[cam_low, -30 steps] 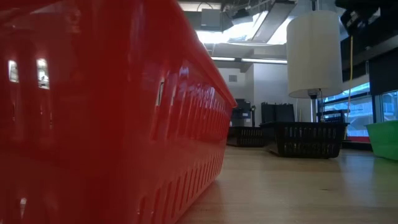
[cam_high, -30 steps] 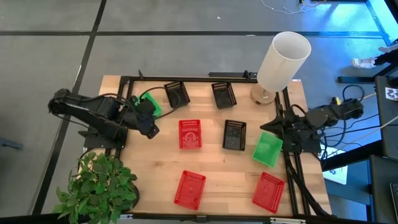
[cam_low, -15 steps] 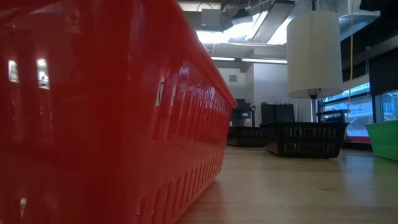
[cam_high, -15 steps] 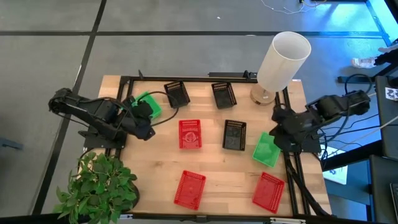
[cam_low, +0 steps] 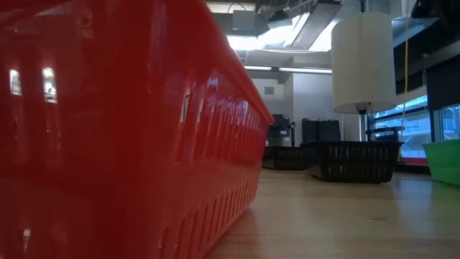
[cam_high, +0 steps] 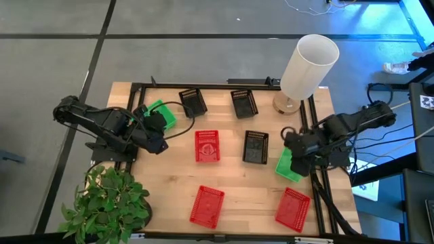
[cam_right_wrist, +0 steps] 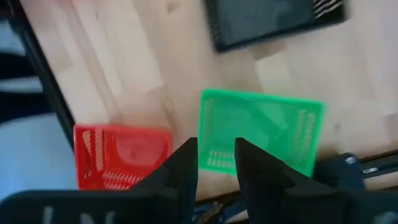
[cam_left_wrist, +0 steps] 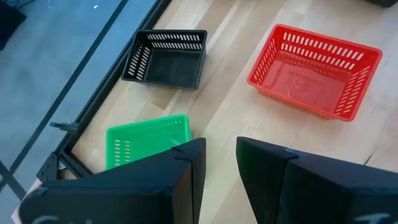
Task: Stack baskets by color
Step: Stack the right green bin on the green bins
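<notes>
High view: green basket, long axis tilted.

baskets spread over table | lamp shade far right corner | plant near left corner

The work surface is a pale wooden table of jointed planks, bordered by a black metal frame. It stands on a grey floor crossed by dark seam lines. A tall white cylindrical lamp shade on a round base stands at the table's far right corner, tilted in the overhead picture. A leafy green potted plant sits at the near left corner. Cables trail over dark equipment to the right of the table. In the level view, ceiling strip lights glow, and a window on the right admits daylight.
</notes>
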